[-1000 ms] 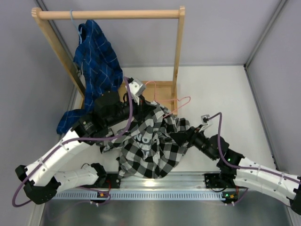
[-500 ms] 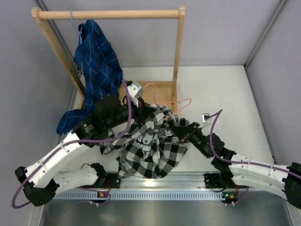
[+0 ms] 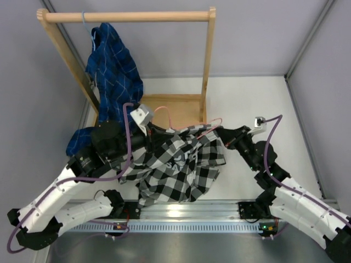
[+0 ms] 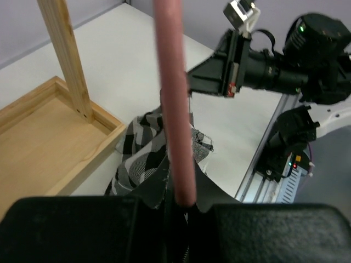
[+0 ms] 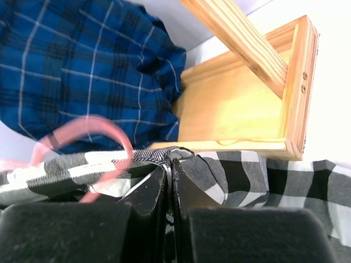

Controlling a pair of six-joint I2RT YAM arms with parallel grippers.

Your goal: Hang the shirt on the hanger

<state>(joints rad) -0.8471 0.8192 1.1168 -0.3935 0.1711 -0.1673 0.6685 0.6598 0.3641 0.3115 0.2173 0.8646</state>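
The black-and-white checked shirt (image 3: 178, 167) lies crumpled on the table between the two arms. My left gripper (image 3: 158, 132) is at its far left edge, shut on the pink wire hanger (image 3: 164, 112). In the left wrist view the hanger (image 4: 173, 109) runs straight out from between the jaws of my left gripper (image 4: 184, 201), above the shirt (image 4: 143, 153). My right gripper (image 3: 224, 137) is shut on the shirt's right edge. The right wrist view shows the right gripper (image 5: 172, 163) pinching a fold of the shirt (image 5: 247, 175), with the hanger (image 5: 112, 131) blurred beside it.
A wooden rack (image 3: 126, 16) stands at the back, its tray base (image 3: 184, 107) just behind the shirt. A blue plaid shirt (image 3: 112, 71) hangs from the rail on the left and drapes down to the table. The metal rail (image 3: 181, 224) runs along the near edge.
My right gripper has shut on the shirt's edge and moved right and away, stretching the cloth. My left gripper has drawn the hanger left and slightly nearer.
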